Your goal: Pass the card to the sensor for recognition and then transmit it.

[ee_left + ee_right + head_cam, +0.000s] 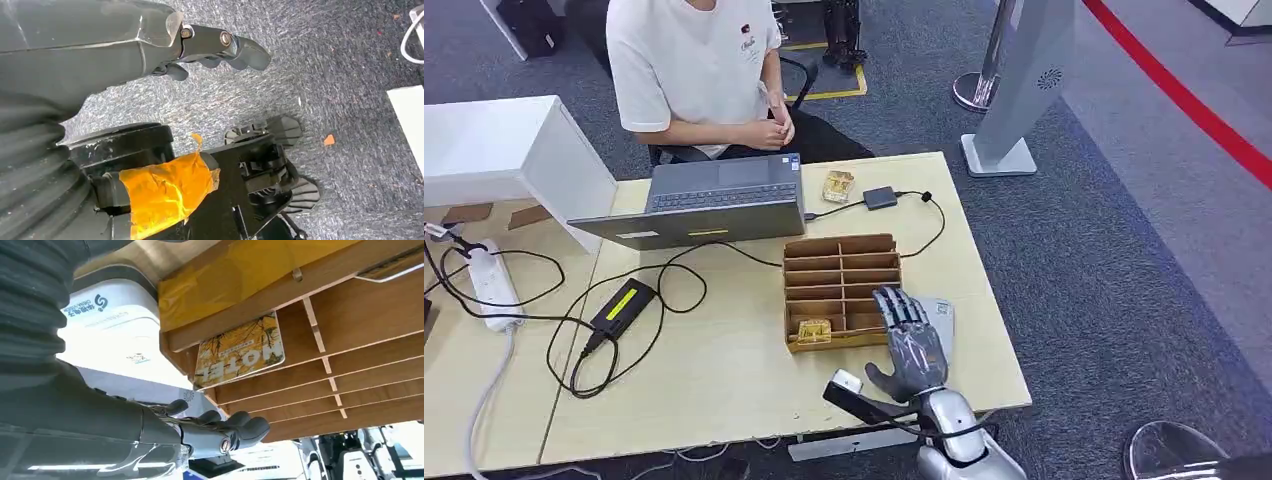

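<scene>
A yellow-patterned hotel card [814, 331] [239, 351] lies in the front left slot of the brown wooden divider box [841, 262] [360, 315]. My right hand [909, 340] [220, 429] hovers just right of the box's front corner, fingers spread, holding nothing. Partly under it lies a flat white-grey sensor pad [942, 312] [115, 325]. A second yellow card [837, 185] rests near the laptop. My left hand [215, 47] hangs over the carpet with nothing in it.
A person sits behind the open laptop [714, 205]. A small black box on a cable [879, 197], a power brick [624, 303], a power strip [489, 280] and a white box [514, 150] are on the table [724, 380]. A black camera mount is fixed to my right wrist.
</scene>
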Motion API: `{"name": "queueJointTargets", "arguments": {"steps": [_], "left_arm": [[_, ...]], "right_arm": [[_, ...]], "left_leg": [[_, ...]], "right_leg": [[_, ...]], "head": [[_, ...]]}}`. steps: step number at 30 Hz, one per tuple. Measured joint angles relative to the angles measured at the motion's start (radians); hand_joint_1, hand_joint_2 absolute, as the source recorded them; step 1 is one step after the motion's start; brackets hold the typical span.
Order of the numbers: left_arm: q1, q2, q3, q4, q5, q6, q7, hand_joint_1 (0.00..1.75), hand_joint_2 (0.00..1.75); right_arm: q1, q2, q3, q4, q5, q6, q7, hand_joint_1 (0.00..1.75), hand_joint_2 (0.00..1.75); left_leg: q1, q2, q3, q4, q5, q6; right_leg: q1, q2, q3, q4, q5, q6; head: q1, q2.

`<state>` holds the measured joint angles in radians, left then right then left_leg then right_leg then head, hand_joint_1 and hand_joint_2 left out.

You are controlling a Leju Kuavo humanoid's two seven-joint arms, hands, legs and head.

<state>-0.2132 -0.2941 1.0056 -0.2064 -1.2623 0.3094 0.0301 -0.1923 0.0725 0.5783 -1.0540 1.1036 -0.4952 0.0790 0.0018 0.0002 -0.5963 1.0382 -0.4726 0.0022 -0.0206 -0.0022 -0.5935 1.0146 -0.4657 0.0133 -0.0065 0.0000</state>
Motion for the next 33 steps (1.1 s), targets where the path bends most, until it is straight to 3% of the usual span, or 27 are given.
{"name": "queueJointTargets", "arguments": {"steps": [31,32,33], "left_arm": [[0.0,0.0,-0.008,0.0,-0.005,-0.009,0.001,0.0,1.75],[0.0,0.0,-0.008,0.0,-0.005,-0.009,0.001,0.0,1.75],[0.0,0.0,-0.008,0.0,-0.005,-0.009,0.001,0.0,1.75]], "right_arm": [[-0.012,0.011,-0.008,0.0,-0.001,0.004,-0.004,0.03,1.75],[-0.012,0.011,-0.008,0.0,-0.001,0.005,-0.004,1.75,1.75],[-0.012,0.011,-0.008,0.0,-0.001,0.005,-0.004,1.75,1.75]], "left_leg": [[0.0,0.0,0.0,0.0,0.0,0.0],[0.0,0.0,0.0,0.0,0.0,0.0],[0.0,0.0,0.0,0.0,0.0,0.0]], "right_leg": [[0.0,0.0,0.0,0.0,0.0,0.0],[0.0,0.0,0.0,0.0,0.0,0.0],[0.0,0.0,0.0,0.0,0.0,0.0]], "head": [[0.0,0.0],[0.0,0.0],[0.0,0.0]]}}
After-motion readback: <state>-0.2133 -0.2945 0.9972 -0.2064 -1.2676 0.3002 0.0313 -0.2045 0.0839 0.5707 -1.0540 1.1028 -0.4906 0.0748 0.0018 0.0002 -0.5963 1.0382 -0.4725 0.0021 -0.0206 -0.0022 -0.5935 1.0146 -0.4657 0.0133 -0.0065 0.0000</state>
